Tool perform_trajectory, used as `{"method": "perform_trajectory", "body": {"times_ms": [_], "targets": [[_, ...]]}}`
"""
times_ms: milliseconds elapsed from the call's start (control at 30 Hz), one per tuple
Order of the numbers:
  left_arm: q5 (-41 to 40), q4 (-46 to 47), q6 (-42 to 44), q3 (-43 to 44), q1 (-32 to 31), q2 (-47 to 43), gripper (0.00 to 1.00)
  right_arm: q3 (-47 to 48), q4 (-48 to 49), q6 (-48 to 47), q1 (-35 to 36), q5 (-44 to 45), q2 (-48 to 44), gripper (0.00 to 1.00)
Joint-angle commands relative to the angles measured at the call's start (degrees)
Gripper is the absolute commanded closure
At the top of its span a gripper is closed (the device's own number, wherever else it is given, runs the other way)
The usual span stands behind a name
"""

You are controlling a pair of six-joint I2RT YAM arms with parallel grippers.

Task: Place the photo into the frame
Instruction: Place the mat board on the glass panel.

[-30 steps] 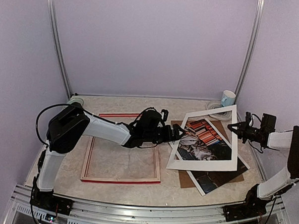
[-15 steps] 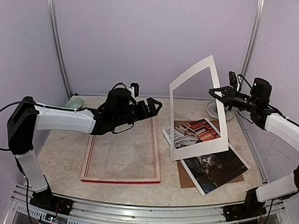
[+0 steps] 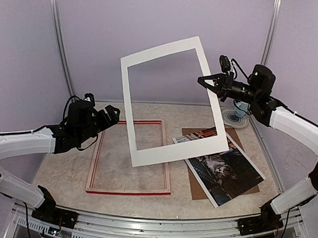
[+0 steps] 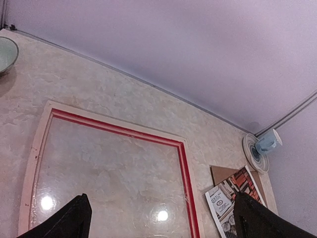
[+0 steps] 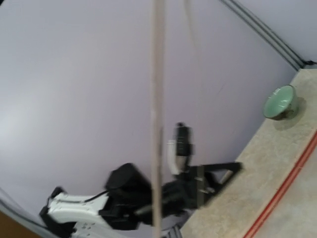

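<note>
Top view high, from behind; left wrist close above frame (image 4: 114,130); right wrist faces left arm (image 5: 126,196).

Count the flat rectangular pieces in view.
4: red frame lying left of centre; white mat held up by right fingers; cat photo lying at right; brown board under it.

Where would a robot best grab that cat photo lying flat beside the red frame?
Probably the near corner of the photo, coming from the left side with the open left gripper. The sheet is thin and lies flat, but that corner juts past the brown board beneath, so a finger might slip under there.
</note>
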Motion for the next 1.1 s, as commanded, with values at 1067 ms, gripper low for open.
{"method": "perform_trajectory", "body": {"times_ms": [1067], "targets": [[-4.11,0.21,-7.78,-15.22,7.81,-2.33,0.01,-9.2,1.42,-6.56,6.09,13.31,29.73,0.81]]}}
